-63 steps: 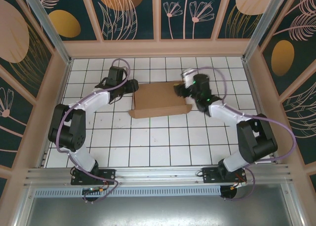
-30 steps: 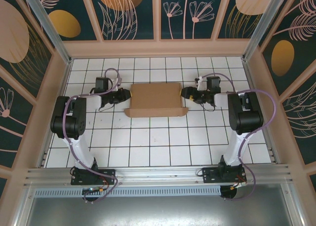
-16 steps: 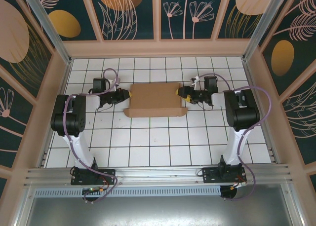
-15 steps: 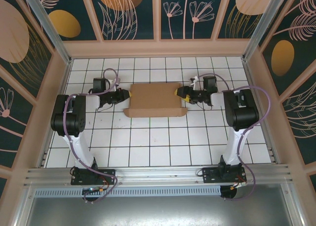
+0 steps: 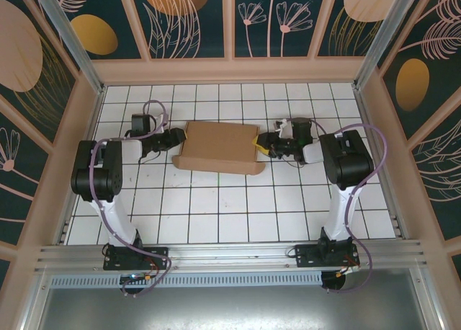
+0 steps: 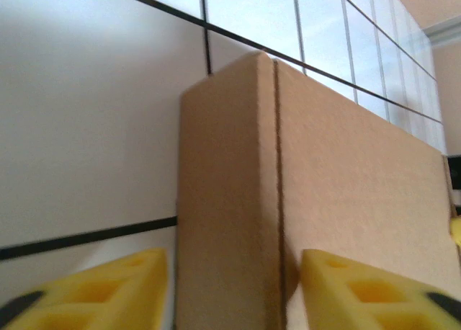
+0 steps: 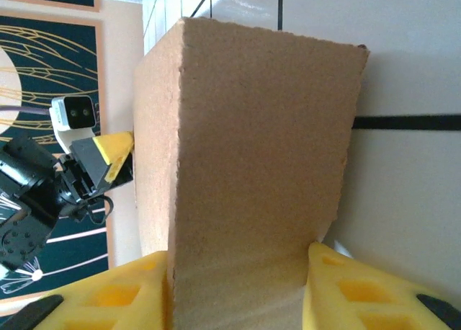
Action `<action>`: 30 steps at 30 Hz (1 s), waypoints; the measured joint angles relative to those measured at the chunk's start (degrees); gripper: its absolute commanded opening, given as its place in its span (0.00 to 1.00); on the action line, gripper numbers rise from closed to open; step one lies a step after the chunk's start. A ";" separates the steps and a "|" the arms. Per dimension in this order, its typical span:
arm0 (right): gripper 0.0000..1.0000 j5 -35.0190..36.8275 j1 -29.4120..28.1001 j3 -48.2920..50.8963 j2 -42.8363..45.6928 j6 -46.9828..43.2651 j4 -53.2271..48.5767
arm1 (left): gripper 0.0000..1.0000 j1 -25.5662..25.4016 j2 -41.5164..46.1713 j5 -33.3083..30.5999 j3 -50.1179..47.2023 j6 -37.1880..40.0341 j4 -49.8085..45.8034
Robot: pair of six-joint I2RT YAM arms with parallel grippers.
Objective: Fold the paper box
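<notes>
A paper box lies toward the counter's far edge, the right tool clamping one end. The left tool is released.

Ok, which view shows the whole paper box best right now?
Top external: the paper box shows its full outline there, lying between the left gripper and the right gripper. The left wrist view gives one end wall and a crease up close; the right wrist view, the opposite end.
</notes>
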State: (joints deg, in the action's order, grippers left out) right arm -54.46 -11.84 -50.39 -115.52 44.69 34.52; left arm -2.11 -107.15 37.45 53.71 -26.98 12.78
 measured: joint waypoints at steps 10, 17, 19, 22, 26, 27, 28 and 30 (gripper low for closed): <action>0.45 1.64 -0.31 4.33 7.19 6.32 1.95 | 0.57 -11.30 22.03 -28.11 -3.17 12.37 -2.64; 0.44 1.70 -0.33 7.45 9.60 10.27 5.60 | 0.60 -15.65 24.90 -35.74 -8.70 20.46 -2.32; 0.44 2.19 -0.33 8.04 10.54 9.90 4.24 | 0.59 -15.93 25.24 -37.29 -10.03 22.82 -2.47; 0.44 3.39 -0.33 8.13 12.68 8.72 1.20 | 0.60 -18.62 25.94 -39.65 -10.23 27.56 -2.71; 0.44 4.48 -0.33 8.13 14.73 7.65 -1.38 | 0.61 -24.17 27.58 -42.77 -10.23 33.92 -2.99; 0.44 4.74 -0.33 8.13 15.08 7.48 -1.99 | 0.62 -25.42 27.91 -43.45 -10.23 35.39 -3.06; 0.44 4.98 -0.31 8.13 15.32 7.26 -2.43 | 0.62 -26.47 28.26 -44.17 -10.23 36.83 -3.19; 0.44 5.35 -0.31 8.13 15.69 6.88 -3.21 | 0.65 -27.63 28.89 -44.74 -10.49 39.60 -3.19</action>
State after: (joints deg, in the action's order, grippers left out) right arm -49.10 -12.14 -42.26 -99.83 51.57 31.31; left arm -29.74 -78.26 -7.29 43.22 12.62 9.58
